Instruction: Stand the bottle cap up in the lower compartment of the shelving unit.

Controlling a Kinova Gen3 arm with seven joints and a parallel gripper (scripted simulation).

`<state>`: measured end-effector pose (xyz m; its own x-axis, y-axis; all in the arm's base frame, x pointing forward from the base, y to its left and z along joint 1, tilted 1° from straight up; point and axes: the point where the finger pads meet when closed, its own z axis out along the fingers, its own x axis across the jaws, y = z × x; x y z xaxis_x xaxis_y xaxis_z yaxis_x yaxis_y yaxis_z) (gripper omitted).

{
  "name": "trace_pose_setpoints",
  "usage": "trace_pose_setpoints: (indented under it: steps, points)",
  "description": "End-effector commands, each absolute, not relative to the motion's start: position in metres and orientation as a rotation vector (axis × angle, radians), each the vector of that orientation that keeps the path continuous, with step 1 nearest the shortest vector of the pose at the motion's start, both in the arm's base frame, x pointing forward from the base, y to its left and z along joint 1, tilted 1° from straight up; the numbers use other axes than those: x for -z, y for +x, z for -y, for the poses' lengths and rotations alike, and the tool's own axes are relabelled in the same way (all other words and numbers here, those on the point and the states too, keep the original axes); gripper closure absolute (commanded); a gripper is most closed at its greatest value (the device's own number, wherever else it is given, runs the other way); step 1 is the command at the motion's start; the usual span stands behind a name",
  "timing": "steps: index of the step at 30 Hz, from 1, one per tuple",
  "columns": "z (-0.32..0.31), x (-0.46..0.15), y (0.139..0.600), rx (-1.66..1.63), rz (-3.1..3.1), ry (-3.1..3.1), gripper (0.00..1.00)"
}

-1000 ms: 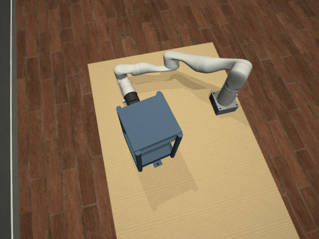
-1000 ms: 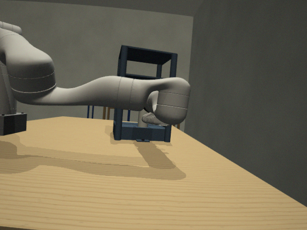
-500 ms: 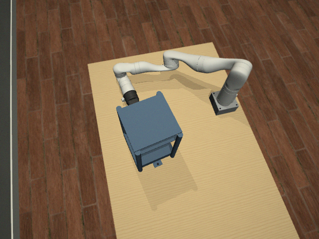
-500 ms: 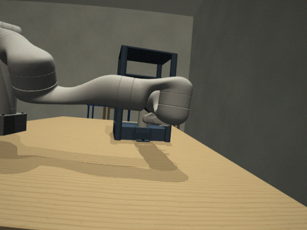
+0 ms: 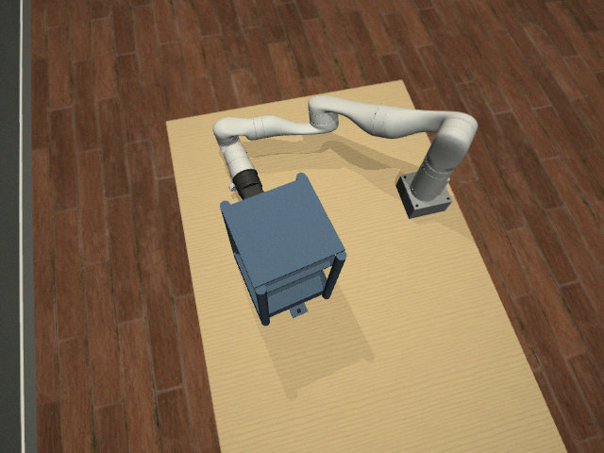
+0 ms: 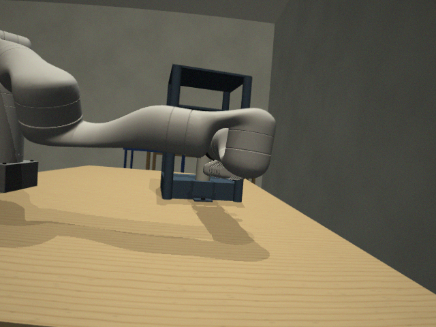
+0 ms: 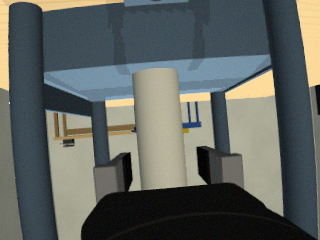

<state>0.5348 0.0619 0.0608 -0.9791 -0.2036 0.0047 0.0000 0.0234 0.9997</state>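
The pale bottle (image 6: 202,169) (image 7: 161,130) stands, upright as far as I can see, on the lower compartment's floor (image 7: 107,85) in the blue shelving unit (image 5: 282,228) (image 6: 182,190) (image 7: 150,40). Its base is close to the floor's edge on the side where my arm enters. Its cap is out of view, and a small tilt cannot be judged. The wrist view is upside down. My gripper (image 7: 164,163) is open, with one finger on each side of the bottle's lower part in the picture and a gap at both sides. The fingers are hidden in the top and exterior views.
Two posts (image 7: 32,120) (image 7: 290,120) flank my gripper at the open side. The upper shelves lie above the compartment. My arm (image 5: 265,126) (image 6: 140,131) reaches around to this side from its base (image 5: 424,205). Blue and brown furniture stands in the background.
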Motion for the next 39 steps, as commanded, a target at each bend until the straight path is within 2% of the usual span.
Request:
trace_pose_setpoints:
  steps: [1,29,39]
  points:
    - [-0.06,-0.064,0.536,2.092,2.141,0.233,0.0]
    - [-0.056,-0.064,0.537,2.092,2.14,0.234,0.0]
    - [-0.036,-0.065,0.542,2.09,2.139,0.238,0.0]
